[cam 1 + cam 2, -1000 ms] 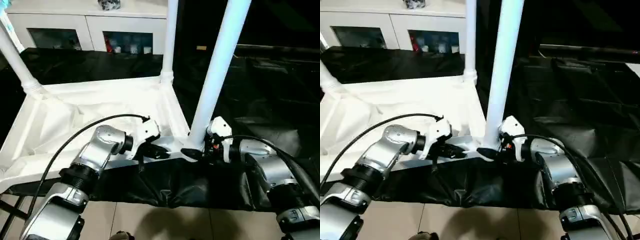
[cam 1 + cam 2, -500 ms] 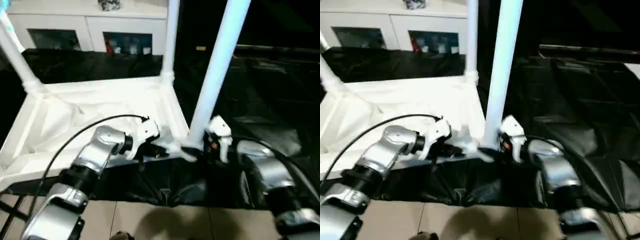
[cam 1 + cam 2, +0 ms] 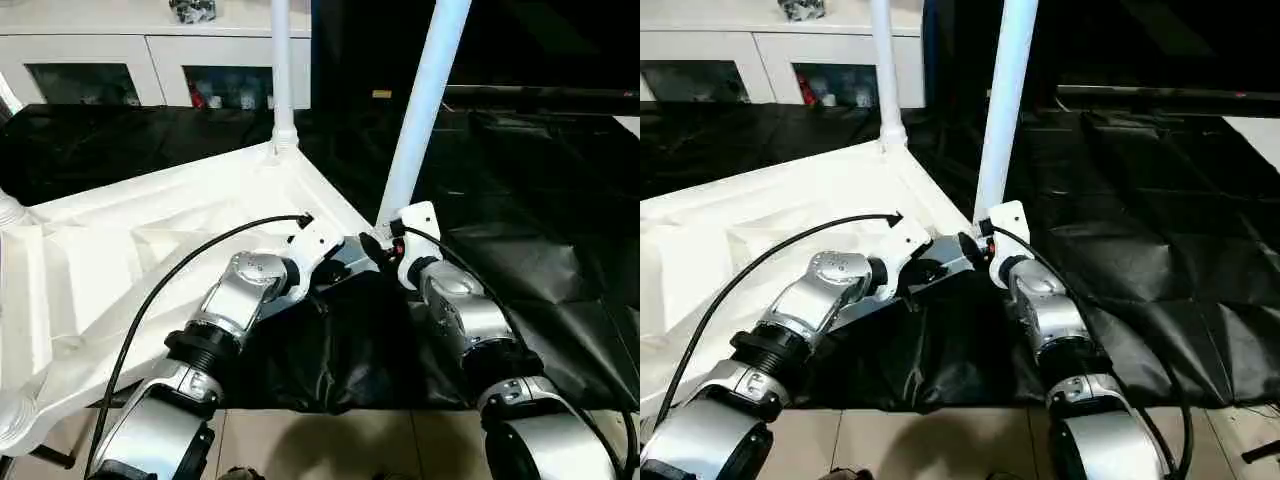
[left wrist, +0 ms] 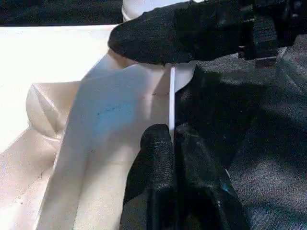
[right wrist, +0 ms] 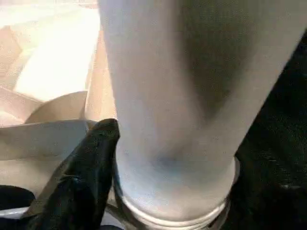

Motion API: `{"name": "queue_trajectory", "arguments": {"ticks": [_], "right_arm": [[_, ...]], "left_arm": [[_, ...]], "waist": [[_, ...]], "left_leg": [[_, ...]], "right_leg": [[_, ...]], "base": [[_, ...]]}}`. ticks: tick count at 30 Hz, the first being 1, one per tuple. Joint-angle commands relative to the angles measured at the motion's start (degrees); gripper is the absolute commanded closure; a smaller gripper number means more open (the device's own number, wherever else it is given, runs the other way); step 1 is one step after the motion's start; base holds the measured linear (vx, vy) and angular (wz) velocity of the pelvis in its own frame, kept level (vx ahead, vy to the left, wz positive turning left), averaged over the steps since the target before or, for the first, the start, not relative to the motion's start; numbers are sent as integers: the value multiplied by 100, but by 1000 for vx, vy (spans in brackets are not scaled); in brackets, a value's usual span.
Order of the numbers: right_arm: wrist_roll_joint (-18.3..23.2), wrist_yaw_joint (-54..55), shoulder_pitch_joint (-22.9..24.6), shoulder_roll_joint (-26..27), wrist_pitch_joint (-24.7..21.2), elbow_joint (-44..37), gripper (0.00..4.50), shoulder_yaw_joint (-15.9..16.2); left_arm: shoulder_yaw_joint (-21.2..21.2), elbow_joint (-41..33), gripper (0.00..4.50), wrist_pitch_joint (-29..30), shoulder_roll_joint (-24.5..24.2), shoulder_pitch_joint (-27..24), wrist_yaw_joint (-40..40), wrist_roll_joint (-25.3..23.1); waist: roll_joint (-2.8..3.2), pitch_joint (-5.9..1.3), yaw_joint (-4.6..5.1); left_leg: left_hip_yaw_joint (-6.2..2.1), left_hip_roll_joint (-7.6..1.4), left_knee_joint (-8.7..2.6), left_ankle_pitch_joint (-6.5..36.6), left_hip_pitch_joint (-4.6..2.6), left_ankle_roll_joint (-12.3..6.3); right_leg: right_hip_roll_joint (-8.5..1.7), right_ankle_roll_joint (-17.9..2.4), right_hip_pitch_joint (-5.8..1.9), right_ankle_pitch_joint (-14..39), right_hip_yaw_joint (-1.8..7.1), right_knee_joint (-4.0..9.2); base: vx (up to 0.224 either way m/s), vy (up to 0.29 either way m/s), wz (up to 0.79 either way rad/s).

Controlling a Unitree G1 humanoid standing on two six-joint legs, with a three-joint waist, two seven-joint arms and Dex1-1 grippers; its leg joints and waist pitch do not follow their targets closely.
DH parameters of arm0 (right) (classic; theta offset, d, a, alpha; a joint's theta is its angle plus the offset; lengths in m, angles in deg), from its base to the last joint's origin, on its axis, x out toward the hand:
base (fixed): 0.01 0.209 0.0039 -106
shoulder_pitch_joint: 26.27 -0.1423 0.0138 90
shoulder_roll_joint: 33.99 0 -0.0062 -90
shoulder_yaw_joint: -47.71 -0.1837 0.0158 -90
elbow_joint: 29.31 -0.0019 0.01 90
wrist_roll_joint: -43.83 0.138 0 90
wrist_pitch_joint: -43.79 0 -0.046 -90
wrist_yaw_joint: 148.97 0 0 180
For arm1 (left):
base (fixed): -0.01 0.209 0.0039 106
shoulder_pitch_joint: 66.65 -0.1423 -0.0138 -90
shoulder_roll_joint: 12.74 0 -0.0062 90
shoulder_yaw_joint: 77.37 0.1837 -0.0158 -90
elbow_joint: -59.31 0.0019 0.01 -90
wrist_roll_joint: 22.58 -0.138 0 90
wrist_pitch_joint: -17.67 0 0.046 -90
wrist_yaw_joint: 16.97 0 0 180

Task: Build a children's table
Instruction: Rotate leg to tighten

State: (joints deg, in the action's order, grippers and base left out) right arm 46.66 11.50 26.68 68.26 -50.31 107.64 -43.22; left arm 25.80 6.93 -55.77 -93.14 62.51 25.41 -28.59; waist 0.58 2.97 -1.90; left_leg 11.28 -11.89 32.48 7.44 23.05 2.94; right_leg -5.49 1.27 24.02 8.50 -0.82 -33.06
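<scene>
- The left gripper (image 4: pixel 173 143) is pinched tight on the thin near rim of the upturned white tabletop (image 3: pixel 150 250), beside its near corner socket.
- The right gripper (image 3: pixel 378 247) stands wide around the foot of the near leg (image 3: pixel 420 105), one black finger (image 5: pixel 79 182) against the tube at its collar.
- The tabletop lies underside-up on the black-covered work table (image 3: pixel 540 260).
- Farther back, another leg (image 3: pixel 281 70) stands in the far corner socket.
</scene>
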Motion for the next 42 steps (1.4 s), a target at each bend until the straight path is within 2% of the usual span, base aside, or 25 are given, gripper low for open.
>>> {"name": "queue_trajectory", "arguments": {"ticks": [1,3,5,6,8,9,11,12,15,18,19,23,27,28,32,34,42], "right_arm": [[-13,-361,-54,270,74,223,79,292],[-49,-405,-44,225,126,207,69,327],[-121,-636,17,38,295,93,69,454],[-139,-765,53,-52,371,26,69,507],[-150,-921,112,-166,429,-89,69,553],[-171,-1218,198,-332,497,-240,69,588],[-199,-1658,315,-557,575,-424,69,665],[-199,-1773,344,-608,587,-468,69,693],[-167,-2066,423,-707,573,-592,69,763],[-15,-2942,738,-1051,471,-1106,69,1029],[14,-3117,803,-1125,463,-1204,69,1090],[210,-3603,958,-1268,317,-1531,69,1189],[318,-4080,1075,-1382,99,-1871,103,1298],[316,-4184,1104,-1419,43,-1949,124,1352],[323,-4361,1191,-1503,-77,-2159,139,1462],[317,-4388,1216,-1509,-136,-2227,168,1477],[299,-4138,1259,-1330,-322,-2261,177,1399]], "left_arm": [[-70,-256,450,-333,167,61,39,209],[-45,-280,450,-345,138,48,119,217],[57,-357,450,-408,16,1,448,261],[106,-391,450,-441,-44,-20,612,286],[170,-418,450,-512,-125,-39,818,301],[252,-458,450,-618,-248,-68,1130,325],[330,-508,450,-712,-399,-101,1520,372],[341,-525,450,-728,-428,-110,1622,399],[370,-542,450,-727,-487,-115,1759,409],[416,-564,450,-805,-631,-117,2180,489],[422,-567,450,-819,-661,-117,2273,506],[443,-566,450,-858,-730,-115,2475,530],[499,-620,450,-848,-812,-148,2717,588],[529,-649,450,-821,-836,-171,2793,596],[574,-698,450,-817,-891,-219,2951,606],[578,-710,450,-801,-911,-229,3005,600],[482,-642,450,-770,-843,-210,2764,541]], "waist": [[-38,-416,-14],[-48,-409,-1],[-18,-408,6],[-37,-405,10],[-38,-404,-8],[-39,-412,-4],[13,-413,-24],[1,-417,-33],[15,-419,-22],[21,-418,-74],[5,-414,-88],[17,-400,-134],[22,-393,-170],[14,-392,-164],[9,-381,-173],[3,-384,-168],[5,-389,-161]], "left_leg": [[-30,-26,-354,2112,-155,-67],[-31,-22,-356,2218,-163,-36],[-43,-21,-364,2291,-161,-15],[-39,-21,-366,2320,-157,-11],[-37,-29,-358,2368,-178,-35],[-31,-31,-355,2303,-172,-43],[-31,-32,-358,2271,-165,-57],[-26,-36,-355,2254,-172,-69],[-22,-43,-355,2198,-179,-88],[-16,-56,-349,2230,-205,-136],[-19,-56,-354,2167,-179,-153],[-12,-63,-365,2253,-197,-132],[-20,-74,-380,2389,-211,-57],[-26,-73,-383,2431,-207,-34],[-30,-71,-386,2525,-220,8],[-41,-65,-389,2527,-210,25],[-40,-64,-385,2464,-207,29]], "right_leg": [[-105,-1032,-198,1819,4,398],[-102,-1017,-192,1955,-1,413],[-106,-985,-193,2055,-1,421],[-96,-966,-194,2063,-6,427],[-105,-975,-180,2086,3,442],[-106,-1021,-184,1990,13,423],[-99,-1048,-198,1834,14,412],[-86,-1089,-205,1698,13,400],[-87,-1216,-212,1541,12,374],[-81,-1207,-211,1554,14,381],[-78,-1211,-247,1499,9,374],[-79,-1215,-222,1673,8,379],[-85,-1160,-197,1882,15,393],[-90,-1160,-197,1923,11,390],[-96,-1082,-175,2144,17,414],[-106,-1055,-179,2210,17,416],[-107,-1067,-173,2119,21,408]], "base": [[0,0,0],[0,0,0],[0,0,0],[0,0,0],[0,0,0],[0,0,0],[0,0,0],[0,0,0],[0,0,0],[0,0,0],[0,0,0],[0,0,0],[0,0,0],[0,0,0],[0,0,0],[0,0,0],[0,0,0]]}}
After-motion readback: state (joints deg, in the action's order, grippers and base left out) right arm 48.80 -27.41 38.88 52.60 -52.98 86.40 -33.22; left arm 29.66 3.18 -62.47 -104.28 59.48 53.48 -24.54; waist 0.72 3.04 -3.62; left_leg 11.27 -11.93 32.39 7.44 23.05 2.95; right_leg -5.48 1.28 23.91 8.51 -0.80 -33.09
